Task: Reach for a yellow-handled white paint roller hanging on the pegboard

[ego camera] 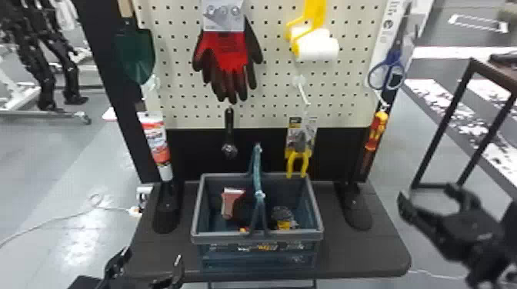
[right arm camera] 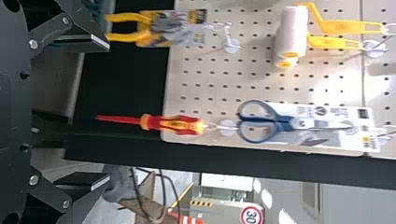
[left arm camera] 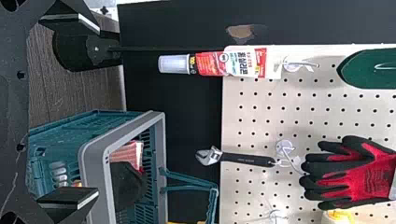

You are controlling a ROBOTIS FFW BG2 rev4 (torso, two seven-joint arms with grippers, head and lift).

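- While the right pincer hangs with its two fingers spread and nothing between them, the paint roller is on the pegboard, ahead of it, higher and well to its left.
- Above that pincer's level, the roller's yellow handle points up, its long axis close to upright; the white sleeve is at the lower end, its long axis running crosswise and nearly level.
- Right wrist view: one sleeve and one yellow handle show, out beyond the fingertips.
- Between right pincer and roller, in the head view, hangs a screwdriver; the blue scissors are higher, above the pincer and slightly left.
- Low at the left, the left pincer also has its fingers apart and empty; the roller is far above and to its right, the basket nearer on that side.
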